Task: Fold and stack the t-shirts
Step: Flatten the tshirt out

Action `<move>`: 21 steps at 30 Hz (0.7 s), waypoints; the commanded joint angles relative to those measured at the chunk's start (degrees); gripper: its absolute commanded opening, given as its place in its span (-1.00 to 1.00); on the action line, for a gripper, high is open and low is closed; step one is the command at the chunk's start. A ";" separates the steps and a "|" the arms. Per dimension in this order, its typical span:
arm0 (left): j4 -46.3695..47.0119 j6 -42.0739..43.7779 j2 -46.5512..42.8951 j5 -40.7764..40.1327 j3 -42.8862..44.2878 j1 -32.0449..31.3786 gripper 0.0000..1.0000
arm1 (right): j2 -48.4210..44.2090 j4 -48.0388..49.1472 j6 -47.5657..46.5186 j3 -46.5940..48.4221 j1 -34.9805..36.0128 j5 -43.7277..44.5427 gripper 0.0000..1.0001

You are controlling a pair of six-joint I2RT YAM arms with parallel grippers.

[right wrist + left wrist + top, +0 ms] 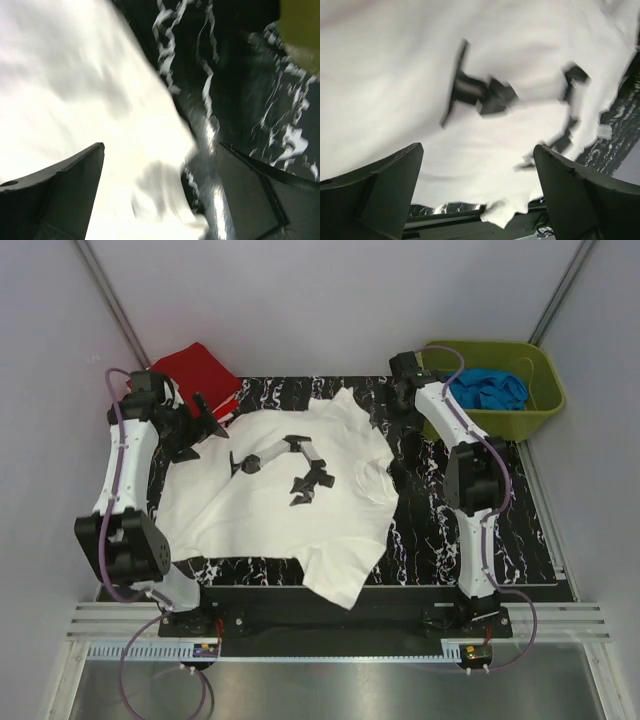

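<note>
A white t-shirt [290,490] with a grey-black chest print [295,468] lies spread flat on the black marbled table [440,540]. One sleeve hangs over the near edge. A folded red t-shirt [195,370] lies at the back left corner. No pink shirt is in view. My left gripper [208,420] is open and empty above the shirt's left edge. In the left wrist view [477,165] the shirt and print [485,95] show beyond it. My right gripper [398,408] is open and empty above the shirt's back right edge. In the right wrist view [160,165] the white cloth [75,75] shows on the left.
A green bin [530,400] holding blue cloth [490,390] stands at the back right on the table; its corner shows in the right wrist view [302,25]. White walls enclose the back and sides. A metal rail [330,625] runs along the near edge.
</note>
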 commanded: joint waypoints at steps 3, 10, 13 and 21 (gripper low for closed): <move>1.55 2.53 -16.72 1.57 -6.00 -0.34 0.97 | -26.82 0.83 0.24 -5.89 -0.12 -2.27 0.99; 5.24 2.54 -25.17 0.15 -21.30 -0.34 0.97 | -41.06 13.83 5.16 -34.21 3.74 -9.21 0.99; 7.35 2.01 -27.01 1.82 -25.88 -0.43 0.97 | -42.48 17.96 7.09 -41.86 8.31 -13.42 0.99; 7.80 1.83 -29.65 2.18 -29.32 -0.69 0.97 | -31.76 11.67 6.75 -42.24 12.54 -13.97 1.00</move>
